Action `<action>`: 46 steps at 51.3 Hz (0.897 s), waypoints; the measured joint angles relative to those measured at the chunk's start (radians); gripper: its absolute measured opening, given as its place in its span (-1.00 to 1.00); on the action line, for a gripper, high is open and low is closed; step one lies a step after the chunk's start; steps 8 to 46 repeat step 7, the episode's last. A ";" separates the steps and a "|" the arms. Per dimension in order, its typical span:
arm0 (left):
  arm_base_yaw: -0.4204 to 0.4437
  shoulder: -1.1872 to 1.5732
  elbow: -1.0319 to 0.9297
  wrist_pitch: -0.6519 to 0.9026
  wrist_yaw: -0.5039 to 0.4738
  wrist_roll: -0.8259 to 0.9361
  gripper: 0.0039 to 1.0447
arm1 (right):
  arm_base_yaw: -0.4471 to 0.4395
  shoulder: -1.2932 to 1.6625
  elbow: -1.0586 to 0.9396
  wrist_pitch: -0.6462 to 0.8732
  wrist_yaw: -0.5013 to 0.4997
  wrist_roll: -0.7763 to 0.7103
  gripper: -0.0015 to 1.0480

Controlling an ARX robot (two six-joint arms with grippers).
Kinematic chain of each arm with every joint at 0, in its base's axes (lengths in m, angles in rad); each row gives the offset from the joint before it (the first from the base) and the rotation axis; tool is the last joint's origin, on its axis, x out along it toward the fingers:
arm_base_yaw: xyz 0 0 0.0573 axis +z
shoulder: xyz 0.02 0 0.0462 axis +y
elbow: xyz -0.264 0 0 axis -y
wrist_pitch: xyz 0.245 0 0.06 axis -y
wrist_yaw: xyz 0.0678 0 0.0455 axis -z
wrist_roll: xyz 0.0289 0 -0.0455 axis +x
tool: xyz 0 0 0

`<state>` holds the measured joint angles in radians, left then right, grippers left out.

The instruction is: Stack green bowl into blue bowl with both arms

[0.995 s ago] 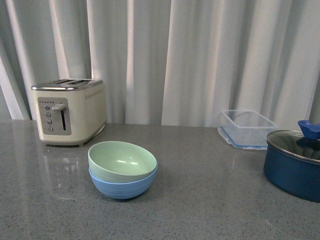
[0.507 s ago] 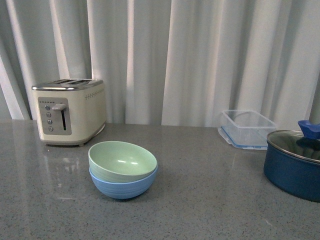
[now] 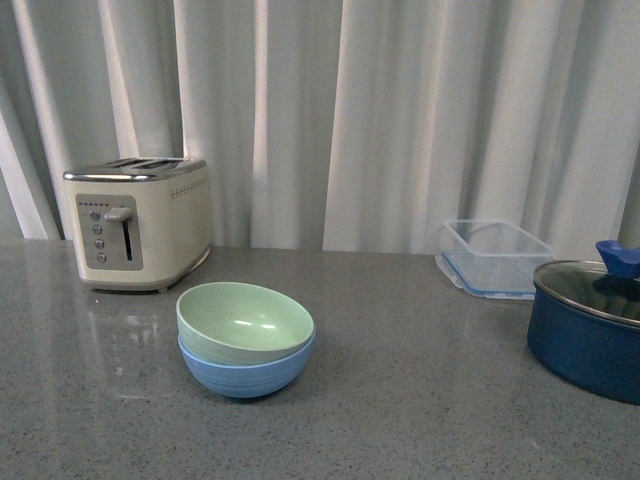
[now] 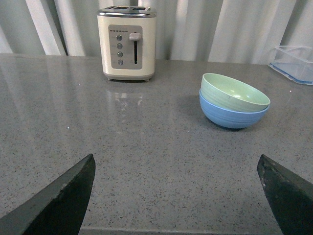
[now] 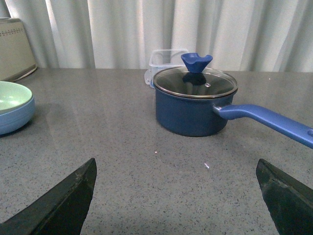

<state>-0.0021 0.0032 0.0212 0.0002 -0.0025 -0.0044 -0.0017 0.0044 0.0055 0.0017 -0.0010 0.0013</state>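
Note:
The pale green bowl (image 3: 245, 321) sits nested inside the light blue bowl (image 3: 247, 371) on the grey counter, left of centre in the front view. The pair also shows in the left wrist view, green bowl (image 4: 234, 92) in blue bowl (image 4: 232, 114), and at the edge of the right wrist view, green bowl (image 5: 12, 96) in blue bowl (image 5: 14, 117). My left gripper (image 4: 176, 169) is open and empty, well back from the bowls near the counter's front edge. My right gripper (image 5: 176, 169) is open and empty, back from the pot. Neither arm shows in the front view.
A cream toaster (image 3: 139, 222) stands at the back left. A clear plastic container (image 3: 492, 258) sits at the back right. A dark navy pot with glass lid (image 3: 592, 327) stands at the right; its long blue handle (image 5: 266, 120) points out to the side in the right wrist view.

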 joint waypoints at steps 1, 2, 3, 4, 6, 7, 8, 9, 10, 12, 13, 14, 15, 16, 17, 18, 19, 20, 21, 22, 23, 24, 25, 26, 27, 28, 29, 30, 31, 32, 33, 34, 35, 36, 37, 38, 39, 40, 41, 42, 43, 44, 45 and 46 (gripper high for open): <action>0.000 0.000 0.000 0.000 0.000 0.000 0.87 | 0.000 0.000 0.000 0.000 0.000 0.000 0.81; 0.000 0.000 0.000 0.000 0.000 0.000 0.87 | 0.000 0.000 0.000 0.000 0.000 0.000 0.81; 0.000 0.000 0.000 0.000 0.000 0.000 0.87 | 0.000 0.000 0.000 0.000 0.000 0.000 0.81; 0.000 0.000 0.000 0.000 0.000 0.000 0.87 | 0.000 0.000 0.000 0.000 0.000 0.000 0.81; 0.000 0.000 0.000 0.000 0.000 0.000 0.87 | 0.000 0.000 0.000 0.000 0.000 0.000 0.81; 0.000 0.000 0.000 0.000 0.000 0.000 0.87 | 0.000 0.000 0.000 0.000 0.000 0.000 0.81; 0.000 0.000 0.000 0.000 0.000 0.000 0.87 | 0.000 0.000 0.000 0.000 0.000 0.000 0.81; 0.000 0.000 0.000 0.000 0.000 0.000 0.87 | 0.000 0.000 0.000 0.000 0.000 0.000 0.81; 0.000 0.000 0.000 0.000 0.000 0.000 0.87 | 0.000 0.000 0.000 0.000 0.000 0.000 0.81; 0.000 0.000 0.000 0.000 0.000 0.000 0.87 | 0.000 0.000 0.000 0.000 0.000 0.000 0.81; 0.000 0.000 0.000 0.000 0.000 0.000 0.87 | 0.000 0.000 0.000 0.000 0.000 0.000 0.81; 0.000 0.000 0.000 0.000 0.000 0.000 0.87 | 0.000 0.000 0.000 0.000 0.000 0.000 0.81; 0.000 0.000 0.000 0.000 0.000 0.000 0.87 | 0.000 0.000 0.000 0.000 0.000 0.000 0.81; 0.000 0.000 0.000 0.000 0.000 0.000 0.87 | 0.000 0.000 0.000 0.000 0.000 0.000 0.81; 0.000 0.000 0.000 0.000 0.000 0.000 0.87 | 0.000 0.000 0.000 0.000 0.000 0.000 0.81; 0.000 0.000 0.000 0.000 0.000 0.000 0.87 | 0.000 0.000 0.000 0.000 0.000 0.000 0.81; 0.000 0.000 0.000 0.000 0.000 0.000 0.87 | 0.000 0.000 0.000 0.000 0.000 0.000 0.81; 0.000 0.000 0.000 0.000 0.000 0.000 0.87 | 0.000 0.000 0.000 0.000 0.000 0.000 0.81; 0.000 0.000 0.000 0.000 0.000 0.000 0.87 | 0.000 0.000 0.000 0.000 0.000 0.000 0.81; 0.000 0.000 0.000 0.000 0.000 0.000 0.87 | 0.000 0.000 0.000 0.000 0.000 0.000 0.81; 0.000 0.000 0.000 0.000 0.000 0.000 0.87 | 0.000 0.000 0.000 0.000 0.000 0.000 0.81; 0.000 0.000 0.000 0.000 0.000 0.000 0.87 | 0.000 0.000 0.000 0.000 0.000 0.000 0.81; 0.000 0.000 0.000 0.000 0.000 0.000 0.87 | 0.000 0.000 0.000 0.000 0.000 0.000 0.81; 0.000 0.000 0.000 0.000 0.000 0.000 0.87 | 0.000 0.000 0.000 0.000 0.000 0.000 0.81; 0.000 0.000 0.000 0.000 0.000 0.000 0.87 | 0.000 0.000 0.000 0.000 0.000 0.000 0.81; 0.000 0.000 0.000 0.000 0.000 0.000 0.87 | 0.000 0.000 0.000 0.000 0.000 0.000 0.81; 0.000 0.000 0.000 0.000 0.000 0.000 0.87 | 0.000 0.000 0.000 0.000 0.000 0.000 0.81; 0.000 0.000 0.000 0.000 0.000 0.000 0.87 | 0.000 0.000 0.000 0.000 0.000 0.000 0.81; 0.000 0.000 0.000 0.000 0.000 0.000 0.87 | 0.000 0.000 0.000 0.000 0.000 0.000 0.81; 0.000 0.000 0.000 0.000 0.000 0.000 0.87 | 0.000 0.000 0.000 0.000 0.000 0.000 0.81; 0.000 0.000 0.000 0.000 0.000 0.000 0.87 | 0.000 0.000 0.000 0.000 0.000 0.000 0.81; 0.000 0.000 0.000 0.000 0.000 0.000 0.87 | 0.000 0.000 0.000 0.000 0.000 0.000 0.81; 0.000 0.000 0.000 0.000 0.000 0.000 0.87 | 0.000 0.000 0.000 0.000 0.000 0.000 0.81; 0.000 0.000 0.000 0.000 0.000 0.000 0.87 | 0.000 0.000 0.000 0.000 0.000 0.000 0.81; 0.000 0.000 0.000 0.000 0.000 0.000 0.87 | 0.000 0.000 0.000 0.000 0.000 0.000 0.81; 0.000 0.000 0.000 0.000 0.000 0.000 0.87 | 0.000 0.000 0.000 0.000 0.000 0.000 0.81; 0.000 0.000 0.000 0.000 0.000 0.000 0.87 | 0.000 0.000 0.000 0.000 0.000 0.000 0.81; 0.000 0.000 0.000 0.000 0.000 0.000 0.87 | 0.000 0.000 0.000 0.000 0.000 0.000 0.81; 0.000 0.000 0.000 0.000 0.000 0.000 0.87 | 0.000 0.000 0.000 0.000 0.000 0.000 0.81; 0.000 0.000 0.000 0.000 0.000 0.000 0.87 | 0.000 0.000 0.000 0.000 0.000 0.000 0.81; 0.000 0.000 0.000 0.000 0.000 0.000 0.87 | 0.000 0.000 0.000 0.000 0.000 0.000 0.81; 0.000 0.000 0.000 0.000 0.000 0.000 0.87 | 0.000 0.000 0.000 0.000 0.000 0.000 0.81; 0.000 0.000 0.000 0.000 0.000 0.000 0.87 | 0.000 0.000 0.000 0.000 0.000 0.000 0.81; 0.000 0.000 0.000 0.000 0.000 0.000 0.87 | 0.000 0.000 0.000 0.000 0.000 0.000 0.81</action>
